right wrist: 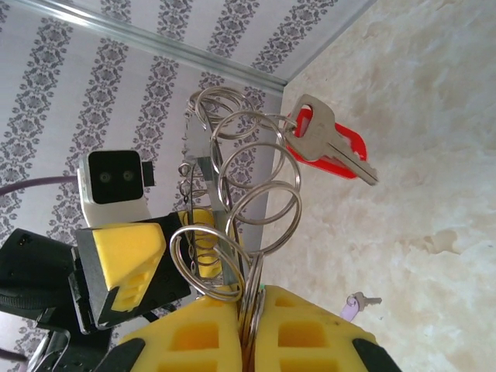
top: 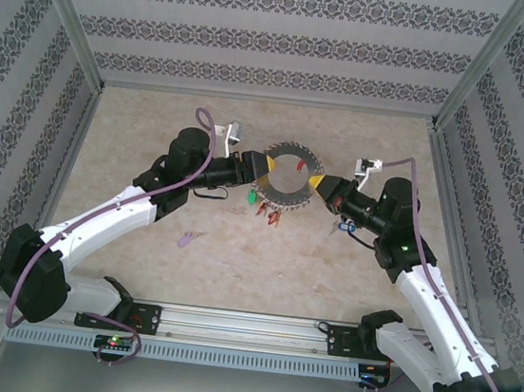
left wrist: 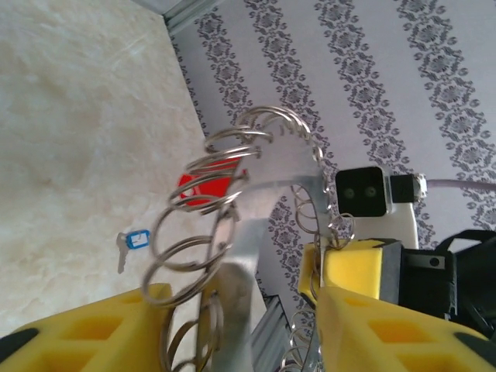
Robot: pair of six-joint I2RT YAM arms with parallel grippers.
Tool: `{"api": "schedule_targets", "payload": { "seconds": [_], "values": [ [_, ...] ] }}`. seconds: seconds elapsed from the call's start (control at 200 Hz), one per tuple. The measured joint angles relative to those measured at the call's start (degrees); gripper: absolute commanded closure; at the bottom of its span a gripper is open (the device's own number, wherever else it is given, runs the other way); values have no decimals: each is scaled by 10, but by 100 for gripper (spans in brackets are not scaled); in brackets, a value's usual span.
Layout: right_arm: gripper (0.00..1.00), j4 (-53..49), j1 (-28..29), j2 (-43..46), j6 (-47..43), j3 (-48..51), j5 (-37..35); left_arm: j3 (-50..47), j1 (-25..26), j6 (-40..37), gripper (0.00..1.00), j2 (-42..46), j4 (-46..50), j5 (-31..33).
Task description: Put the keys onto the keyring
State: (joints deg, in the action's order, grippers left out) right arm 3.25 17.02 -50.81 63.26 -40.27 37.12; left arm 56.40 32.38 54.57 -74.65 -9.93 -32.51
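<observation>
The grey keyring is held up off the table between both grippers. My right gripper is shut on its right rim, the yellow pads pinching wire loops and the plate edge. At the ring's left rim my left gripper straddles the plate with its jaws apart and a gap on each side. A red-headed key hangs from one loop, and a green key and red keys dangle below the ring. On the table lie a lilac key and a blue key.
The beige marbled table is boxed in by patterned walls at the back and on both sides. A metal rail with the arm bases runs along the near edge. The blue key lies close beside the right arm.
</observation>
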Motion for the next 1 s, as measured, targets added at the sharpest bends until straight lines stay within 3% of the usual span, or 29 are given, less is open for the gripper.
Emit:
{"api": "schedule_targets", "payload": {
  "seconds": [0.115, 0.215, 0.365, 0.475, 0.56, 0.664, 0.804, 0.999],
  "values": [
    [88, 0, 1, -8, -4, -7, 5, 0, 0, 5, 65, -5, -11, -3],
    [85, 1, 1, -11, -11, -13, 8, 1, -3, 10, 83, -7, -12, -2],
    [76, -6, 1, -14, -26, -18, 4, 19, -3, 2, 100, -4, -12, -4],
    [67, -15, 1, -11, -48, -33, 0, 23, -3, -8, 100, 4, -11, 2],
    [48, -35, 1, -2, -73, -45, -10, 23, -3, -17, 100, 11, -11, 16],
    [44, -70, 0, 24, -108, -61, -38, 23, -3, -21, 100, 19, -15, 27],
    [47, -91, -4, 82, -158, -54, -106, 19, -3, -23, 100, 35, -39, 42],
    [64, -70, 8, 160, -294, -3, -145, 7, -3, -45, 100, 65, -73, 47]
  ]
}}
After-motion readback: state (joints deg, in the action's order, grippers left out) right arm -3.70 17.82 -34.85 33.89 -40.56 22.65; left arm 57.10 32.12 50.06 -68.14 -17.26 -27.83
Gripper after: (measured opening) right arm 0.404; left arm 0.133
